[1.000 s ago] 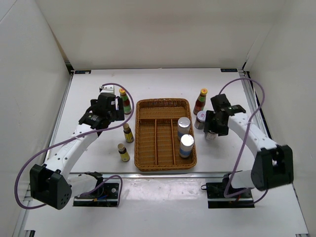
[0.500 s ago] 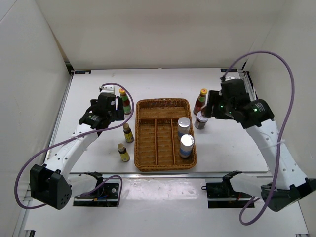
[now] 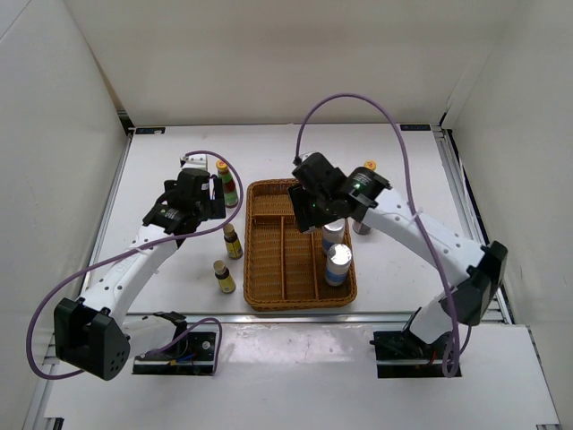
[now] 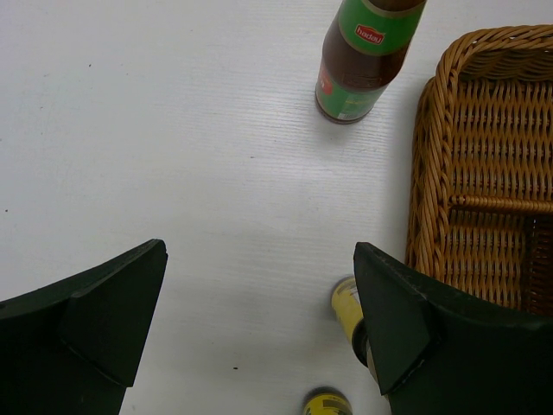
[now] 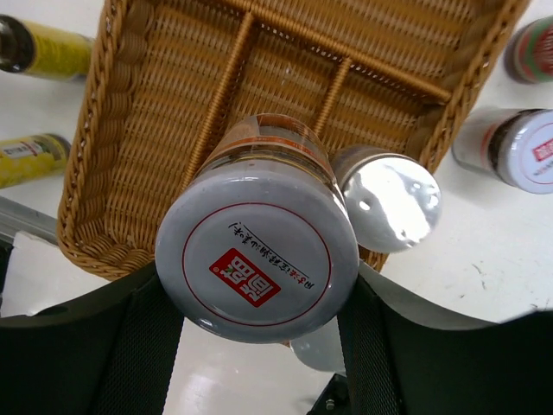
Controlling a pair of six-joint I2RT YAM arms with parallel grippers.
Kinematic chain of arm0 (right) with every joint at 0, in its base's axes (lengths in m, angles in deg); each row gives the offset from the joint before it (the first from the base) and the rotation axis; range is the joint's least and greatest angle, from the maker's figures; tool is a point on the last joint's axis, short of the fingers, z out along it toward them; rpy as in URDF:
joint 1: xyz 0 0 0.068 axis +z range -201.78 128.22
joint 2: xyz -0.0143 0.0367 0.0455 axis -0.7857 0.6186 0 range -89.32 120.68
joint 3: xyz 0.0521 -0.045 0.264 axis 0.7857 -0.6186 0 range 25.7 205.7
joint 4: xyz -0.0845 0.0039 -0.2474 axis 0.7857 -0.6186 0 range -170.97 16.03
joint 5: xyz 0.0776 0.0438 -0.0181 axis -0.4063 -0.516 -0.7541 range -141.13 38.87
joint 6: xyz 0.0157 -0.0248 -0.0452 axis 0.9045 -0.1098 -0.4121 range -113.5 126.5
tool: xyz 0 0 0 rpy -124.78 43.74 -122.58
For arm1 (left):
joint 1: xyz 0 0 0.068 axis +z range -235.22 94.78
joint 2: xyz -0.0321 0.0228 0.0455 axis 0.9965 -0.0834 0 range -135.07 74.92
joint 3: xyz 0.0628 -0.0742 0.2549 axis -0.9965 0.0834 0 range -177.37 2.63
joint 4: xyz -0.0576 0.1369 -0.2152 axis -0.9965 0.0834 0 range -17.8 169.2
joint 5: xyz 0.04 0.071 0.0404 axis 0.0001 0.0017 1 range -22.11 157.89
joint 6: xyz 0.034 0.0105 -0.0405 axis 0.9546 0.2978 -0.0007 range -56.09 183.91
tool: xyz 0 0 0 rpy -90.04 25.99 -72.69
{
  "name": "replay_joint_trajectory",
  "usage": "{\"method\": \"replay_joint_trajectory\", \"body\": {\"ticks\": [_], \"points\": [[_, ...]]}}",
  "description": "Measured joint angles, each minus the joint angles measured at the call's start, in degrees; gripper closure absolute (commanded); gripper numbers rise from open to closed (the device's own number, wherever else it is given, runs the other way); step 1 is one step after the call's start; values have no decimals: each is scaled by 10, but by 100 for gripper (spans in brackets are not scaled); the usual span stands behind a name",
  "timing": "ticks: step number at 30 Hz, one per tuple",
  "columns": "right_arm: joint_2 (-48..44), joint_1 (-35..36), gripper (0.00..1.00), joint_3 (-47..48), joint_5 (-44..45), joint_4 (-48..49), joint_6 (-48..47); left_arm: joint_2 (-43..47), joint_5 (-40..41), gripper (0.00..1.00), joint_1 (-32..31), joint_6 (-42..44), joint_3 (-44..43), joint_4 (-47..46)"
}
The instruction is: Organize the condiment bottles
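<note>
White walls close in a white tabletop (image 3: 170,161), and a wicker tray (image 3: 252,242) sits at its middle (its long slots run from 12 to 6 o'clock). The right pincer (image 5: 257,290) is clamped on a silver-lidded jar (image 5: 257,251), a dark finger (image 5: 130,346) on either side, and holds it over the tray's right half. Its base does not touch the wicker. Just beside it, at 3 o'clock in the wrist view, a second jar (image 5: 385,199) stands inside the tray. A third jar (image 3: 338,262) stands in the right slot toward 6 o'clock. A fourth jar (image 5: 518,149) stands on the tabletop outside the tray, at about 3 o'clock of it. Near that one, at 2 o'clock of the tray, is a red sauce bottle (image 3: 368,167) (mostly hidden by the arm).

The left pincer (image 4: 259,251) hangs wide open, gripping nothing, over bare tabletop off the tray's left rim. A second red sauce bottle (image 4: 363,52) stands upright at 2 o'clock from it. A small brown bottle (image 3: 233,240) stands just beside the tray's left rim at 9 o'clock, and the other brown bottle (image 3: 222,276) stands at 8 o'clock.
</note>
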Motion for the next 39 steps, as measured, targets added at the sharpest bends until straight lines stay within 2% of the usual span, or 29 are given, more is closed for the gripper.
{"method": "replay_joint_trajectory", "body": {"ticks": [9, 22, 39], "points": [[86, 0, 100, 0, -35, 30, -6, 0, 0, 0, 0, 0, 0, 0], [162, 1, 100, -25, -60, 108, -8, 0, 0, 0, 0, 0, 0, 0], [145, 1, 100, -62, -22, 145, 32, 0, 0, 0, 0, 0, 0, 0]]}}
